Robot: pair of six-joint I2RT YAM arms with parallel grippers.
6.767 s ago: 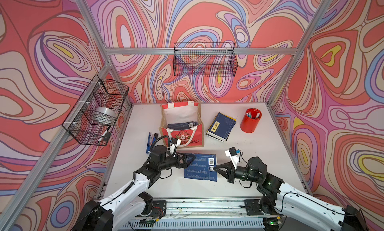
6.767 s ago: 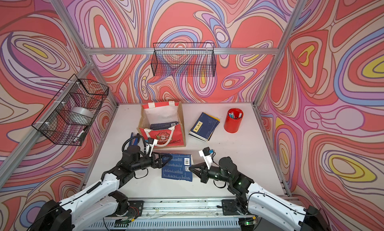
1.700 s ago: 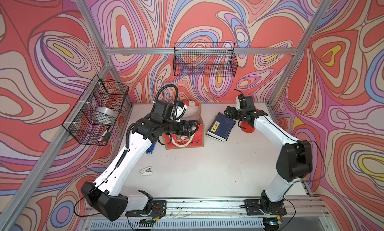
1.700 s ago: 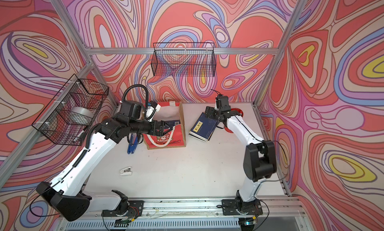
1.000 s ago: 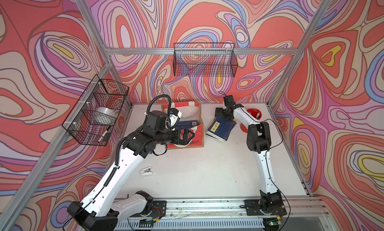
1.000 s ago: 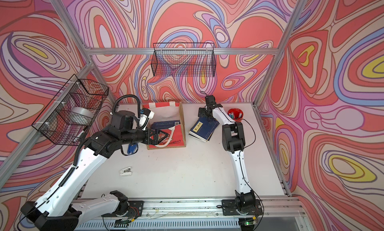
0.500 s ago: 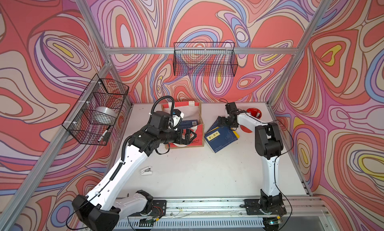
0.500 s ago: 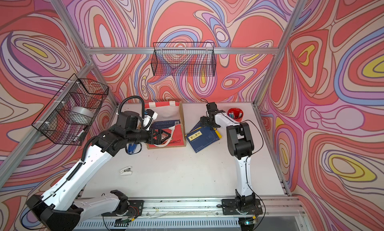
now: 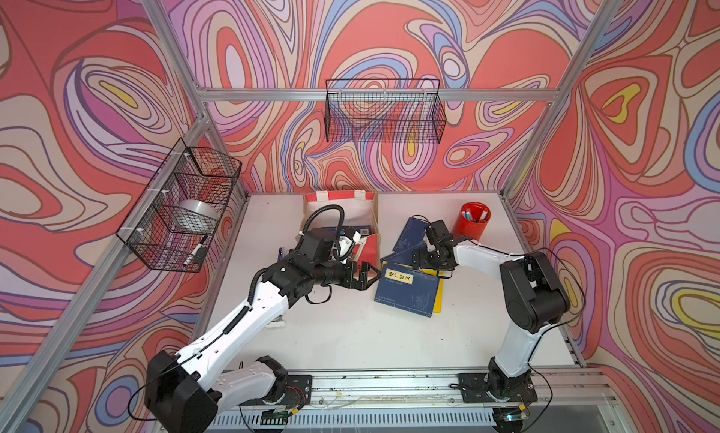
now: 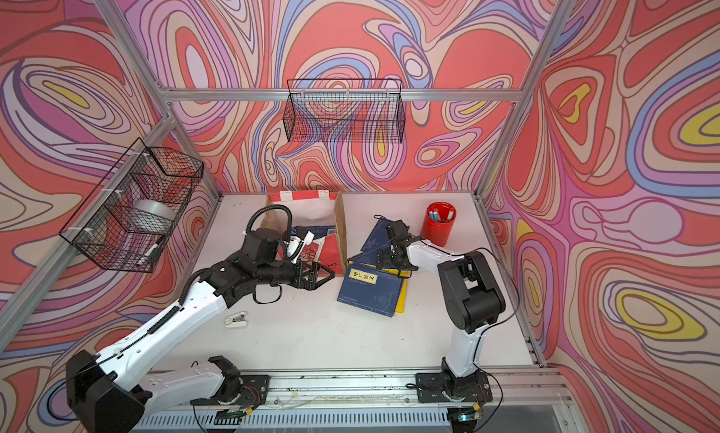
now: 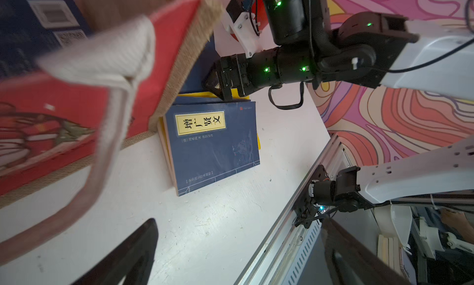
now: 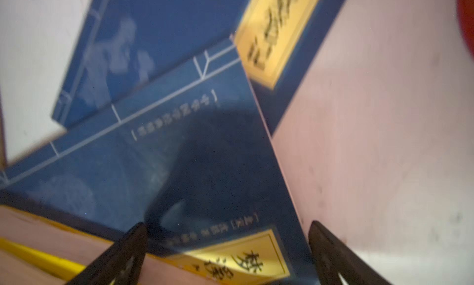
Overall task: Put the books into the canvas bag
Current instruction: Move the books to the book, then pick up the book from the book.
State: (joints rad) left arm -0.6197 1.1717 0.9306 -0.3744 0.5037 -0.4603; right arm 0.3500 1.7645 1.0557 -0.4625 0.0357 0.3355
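Note:
The canvas bag (image 9: 339, 196) stands at the back centre, and a navy book (image 9: 331, 231) shows inside it. Right of the bag, a navy book with a yellow label (image 9: 409, 291) lies flat on another with a yellow edge. A third book (image 9: 411, 232) lies behind them. My left gripper (image 9: 368, 277) is open and empty, high between the bag's red front and the labelled book (image 11: 213, 147). My right gripper (image 9: 420, 257) is open at the far end of the pile. In the right wrist view its fingers (image 12: 136, 235) straddle a navy cover (image 12: 205, 168).
A red pen cup (image 9: 472, 224) stands at the back right, close behind the right arm. A small white clip (image 10: 235, 320) lies on the table (image 9: 350, 333) by the left arm. Wire baskets hang on the back wall (image 9: 383, 111) and the left wall (image 9: 179, 205).
The labelled book has slid toward the front. My right gripper followed it forward and down. My left gripper moved from the bag's mouth down toward that book.

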